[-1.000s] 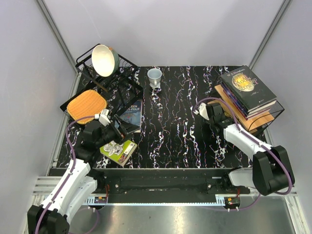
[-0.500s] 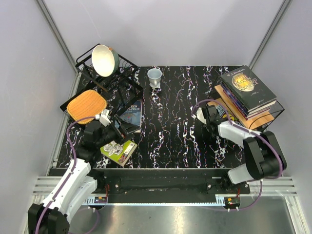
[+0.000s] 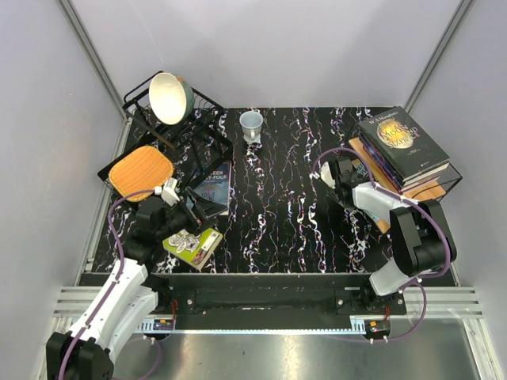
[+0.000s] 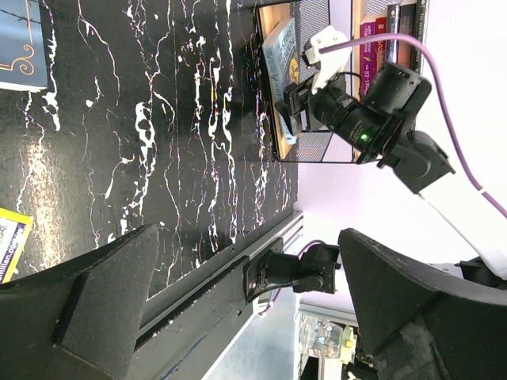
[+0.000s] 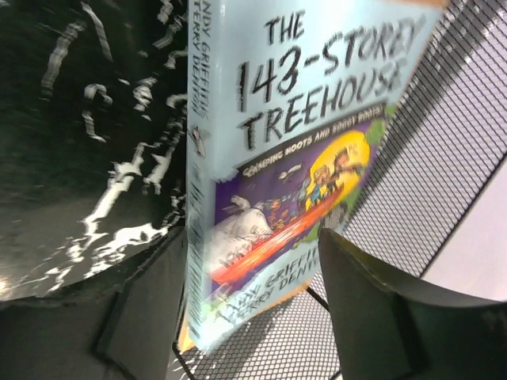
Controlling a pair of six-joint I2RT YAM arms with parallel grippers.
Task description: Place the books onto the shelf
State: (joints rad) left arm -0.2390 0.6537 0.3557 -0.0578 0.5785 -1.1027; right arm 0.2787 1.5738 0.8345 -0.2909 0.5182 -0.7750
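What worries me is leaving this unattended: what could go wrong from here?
1. The treehouse book lies flat on the lower tier of the shelf, and the right gripper has its jaws apart, so the book may slide out.
2. Backing away, the gripper could bump the shelf and shift the stack of books on top.

The left hand [image 4: 247, 237] holds its two black fingers [image 4: 103, 301] wide apart with nothing between them, above the black marbled worktop [image 4: 158, 119]. At the scene's right, the right hand [image 4: 291, 111] is at the edge of a pale blue book [image 4: 279, 55] lying flat in the shelf [image 4: 317, 147].
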